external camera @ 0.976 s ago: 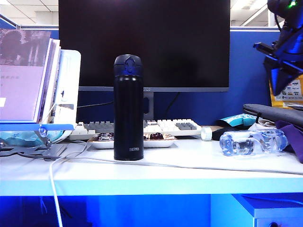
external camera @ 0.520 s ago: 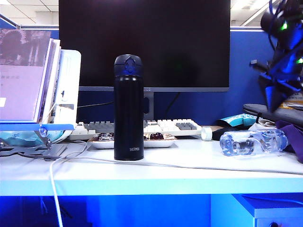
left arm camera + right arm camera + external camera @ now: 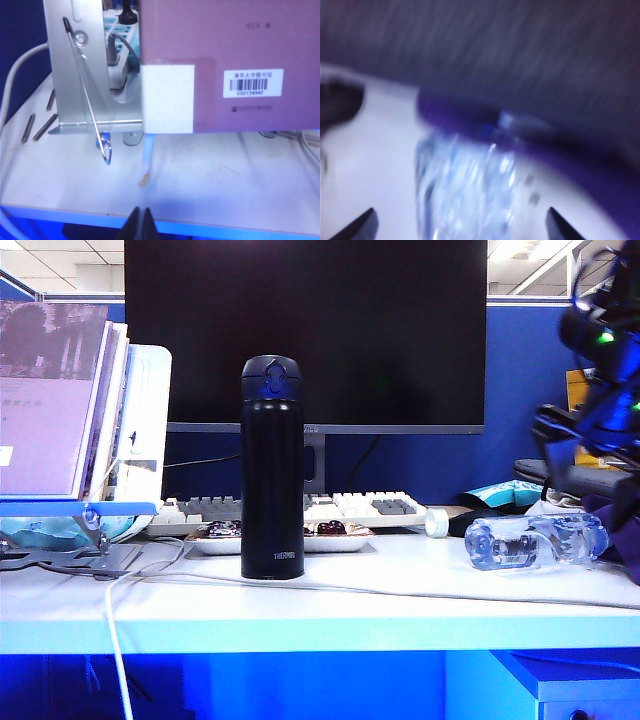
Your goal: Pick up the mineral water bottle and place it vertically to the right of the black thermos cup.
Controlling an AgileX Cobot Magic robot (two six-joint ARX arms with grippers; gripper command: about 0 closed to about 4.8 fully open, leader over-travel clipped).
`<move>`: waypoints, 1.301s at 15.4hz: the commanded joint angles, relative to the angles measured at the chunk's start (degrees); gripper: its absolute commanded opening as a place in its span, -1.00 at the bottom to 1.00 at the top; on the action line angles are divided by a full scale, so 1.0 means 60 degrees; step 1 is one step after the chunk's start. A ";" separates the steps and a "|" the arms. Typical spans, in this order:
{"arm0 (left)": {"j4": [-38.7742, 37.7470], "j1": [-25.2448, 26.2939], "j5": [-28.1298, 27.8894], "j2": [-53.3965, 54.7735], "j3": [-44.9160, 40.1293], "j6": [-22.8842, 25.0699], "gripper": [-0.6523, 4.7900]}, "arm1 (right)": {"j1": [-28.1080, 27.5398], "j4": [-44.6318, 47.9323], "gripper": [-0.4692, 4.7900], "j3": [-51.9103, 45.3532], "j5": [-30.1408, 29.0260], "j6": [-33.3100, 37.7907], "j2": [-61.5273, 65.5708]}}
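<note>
Right hand (image 3: 460, 225): released. In the right wrist view its two dark fingertips (image 3: 357, 226) stand wide apart at opposite sides of the frame, with nothing clamped between them. The picture is heavily motion-blurred. In the exterior view the right arm hangs at the far right, and the exact outline of the hand (image 3: 590, 455) there is hard to resolve against dark fabric.

Mineral water bottle (image 3: 535, 540): lies on its side on the white surface (image 3: 330, 610), directly below the right hand and apart from it. In the right wrist view the bottle (image 3: 465, 185) appears as a clear, crinkled, blurred shape ahead of the open fingertips, roughly centred between them. Purple fabric (image 3: 615, 530) lies just behind and beside the bottle.

Black thermos cup (image 3: 272, 468): stands upright on the surface, well away from the right hand, on the far side of the bottle from it. A small white roll of tape (image 3: 436, 522) sits between the cup and the bottle, nearer the bottle.

Left hand (image 3: 141, 222): clenched. Its two dark fingertips (image 3: 134, 225) meet with nothing between them, low over the near edge of the surface. Ahead of it stand a metal book stand (image 3: 80, 70) and a mauve book (image 3: 225, 65) bearing a barcode label.

Behind the cup: a keyboard (image 3: 340, 508) and a dark monitor (image 3: 305, 330).
</note>
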 commanded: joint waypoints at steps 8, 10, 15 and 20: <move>-0.0204 0.0007 0.0029 -0.0033 -0.0051 -0.0033 -0.78 | -0.0288 0.1617 1.00 0.0047 -0.0532 -0.0382 0.1166; -0.0204 0.0007 0.0029 -0.0033 -0.0051 -0.0029 -0.78 | -0.0288 0.1963 1.00 0.0047 -0.0714 -0.0379 0.1537; -0.0204 0.0007 0.0025 -0.0033 -0.0051 -0.0033 -0.78 | -0.0291 0.2703 0.43 0.0058 -0.1526 -0.0372 0.1894; -0.0200 0.0007 0.0025 -0.0033 -0.0051 -0.0029 -0.78 | -0.0295 0.2805 0.34 0.0058 -0.1989 -0.0838 0.1894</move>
